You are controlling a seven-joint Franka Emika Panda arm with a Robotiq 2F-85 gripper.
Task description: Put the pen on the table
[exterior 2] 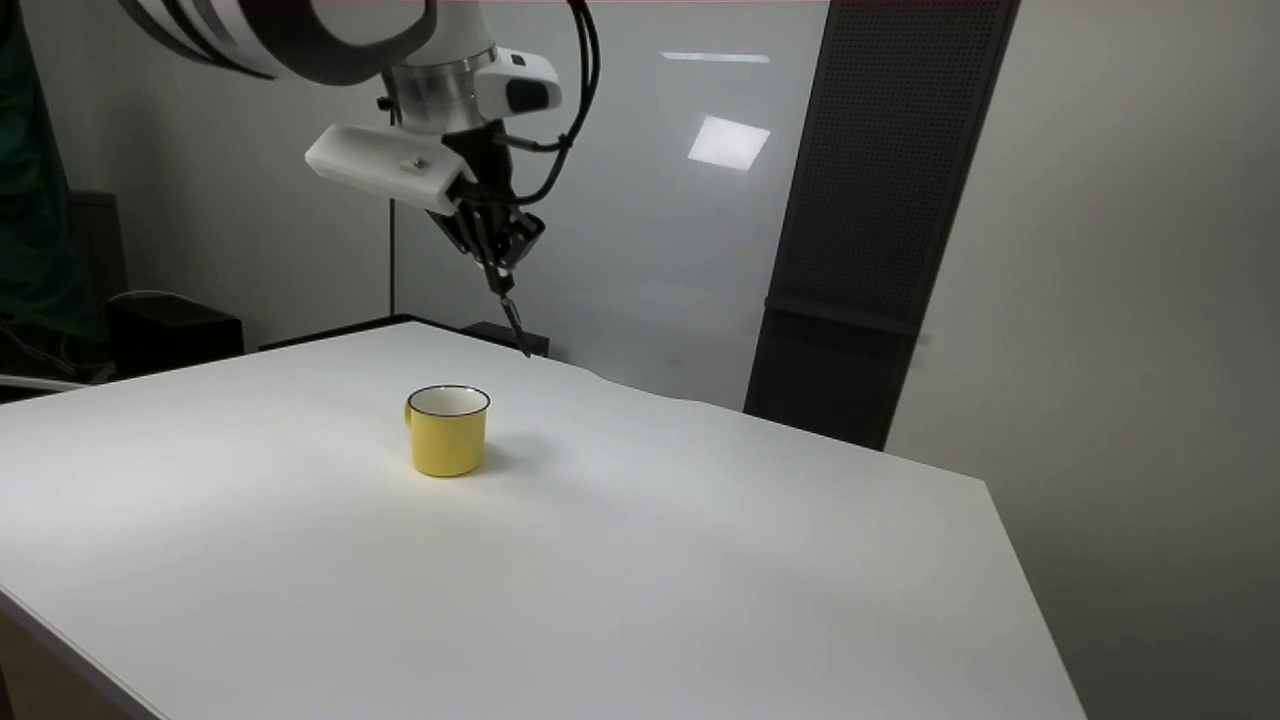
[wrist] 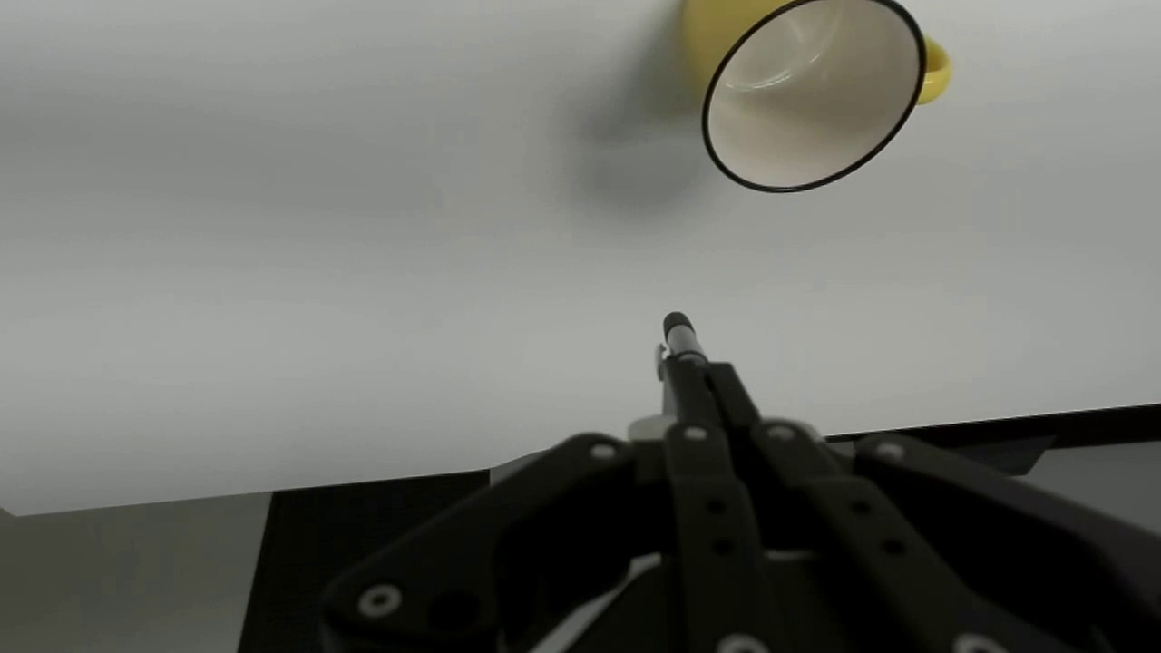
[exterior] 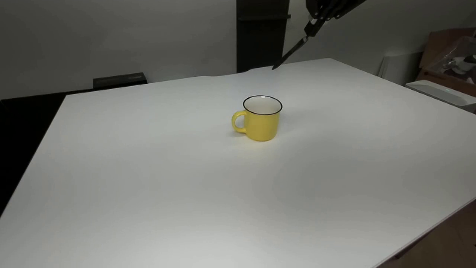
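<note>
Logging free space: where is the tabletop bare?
In an exterior view, the table is bare from the yellow mug to the frame's bottom and out to both sides. Crowded: behind the mug, where the gripper holds the pen.

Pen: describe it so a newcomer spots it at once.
Above the big white table hangs the black gripper. Slanting down in its grip is the pen, thin, straight and dark. Unlike the wide yellow mug on the table, it is held in the air.

Perhaps a lab, though dim: robot arm point(exterior 2: 437, 95) over white table point(exterior 2: 560, 560), glossy wall point(exterior 2: 660, 250) behind.
</note>
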